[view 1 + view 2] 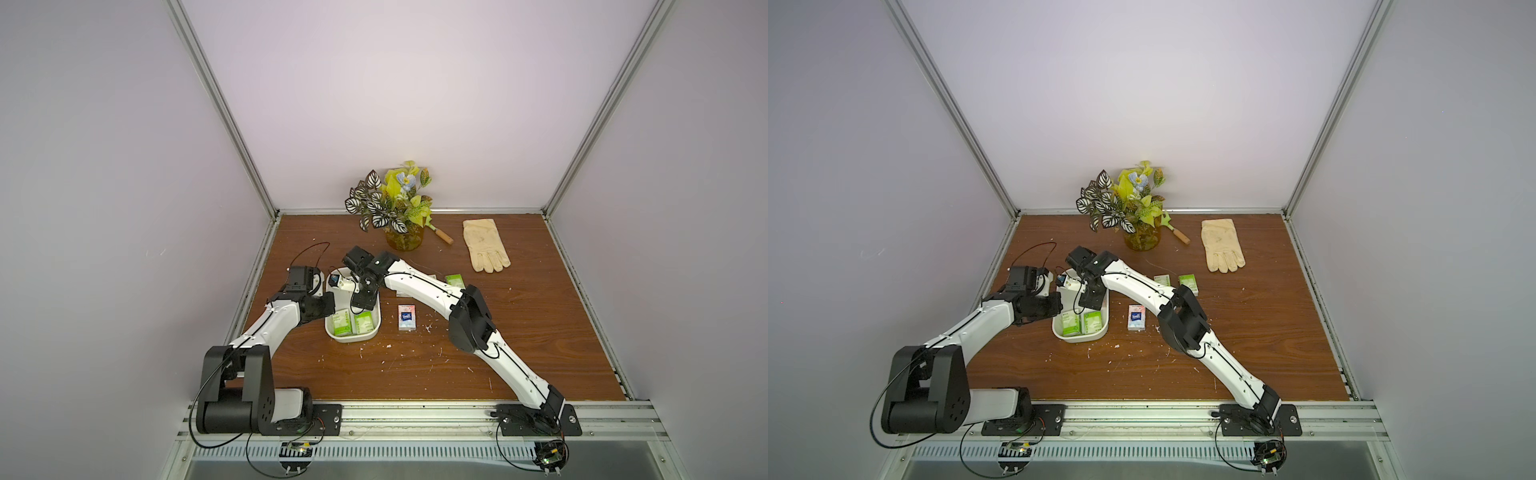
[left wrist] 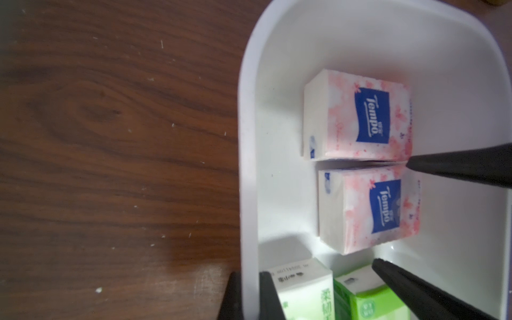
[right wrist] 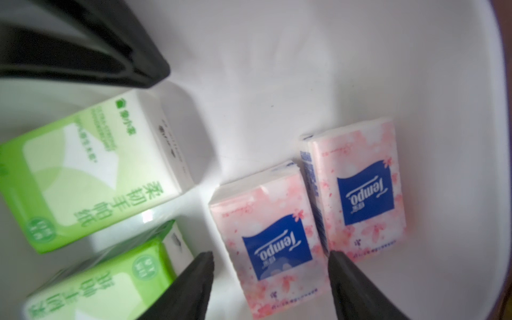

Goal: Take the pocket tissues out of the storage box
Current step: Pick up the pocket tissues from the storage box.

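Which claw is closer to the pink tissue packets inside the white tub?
Right. The right gripper hangs open astride one pink packet; the left gripper is shut on the tub wall, by the green packets.

"Tempo" on pink packets point(image 2: 357, 116)

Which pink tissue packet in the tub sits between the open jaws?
The pink packet beside the green packets; the right gripper straddles it, the other pink packet lies outside.
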{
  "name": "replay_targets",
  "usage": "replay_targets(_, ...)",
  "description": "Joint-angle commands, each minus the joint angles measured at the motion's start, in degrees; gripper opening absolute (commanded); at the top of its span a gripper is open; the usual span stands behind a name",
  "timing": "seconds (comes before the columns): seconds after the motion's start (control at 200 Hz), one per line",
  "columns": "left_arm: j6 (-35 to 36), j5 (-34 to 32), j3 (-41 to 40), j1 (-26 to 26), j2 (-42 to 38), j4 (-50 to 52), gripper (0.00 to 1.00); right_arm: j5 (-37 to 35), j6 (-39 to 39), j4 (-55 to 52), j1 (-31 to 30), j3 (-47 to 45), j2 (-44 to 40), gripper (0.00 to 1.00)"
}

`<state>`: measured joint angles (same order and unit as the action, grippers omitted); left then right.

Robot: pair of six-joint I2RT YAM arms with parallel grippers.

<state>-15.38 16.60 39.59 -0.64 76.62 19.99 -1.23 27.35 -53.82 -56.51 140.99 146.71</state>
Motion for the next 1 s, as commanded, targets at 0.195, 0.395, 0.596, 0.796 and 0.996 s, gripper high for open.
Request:
replay_targets(0.195, 0.7, -0.1, 1.3, 0.6, 1.1, 1.3, 0.05, 0.6, 0.9, -0.1, 0.1, 1.6, 2.4, 0.73)
replay_targets(0.395, 0.6, -0.1, 1.3, 0.6, 1.1, 1.2, 0.05, 2.1, 0.9, -0.9, 0.1, 0.9, 2.6, 0.71)
replay_targets(0.596, 0.6, 0.0, 1.3, 0.6, 1.2, 1.2, 0.04, 1.4, 0.8, 0.6, 0.1, -0.9, 2.8, 0.7)
replay_targets(0.796, 0.6, 0.0, 1.2, 0.6, 1.2, 1.2, 0.04, 0.1, -0.6, 0.8, 0.4, 1.6, 4.5, 0.76)
replay_targets(0.996, 0.7, 0.2, 1.3, 0.6, 1.2, 1.2, 0.04, 0.7, -0.6, 1.3, 0.6, 1.4, 4.5, 0.77)
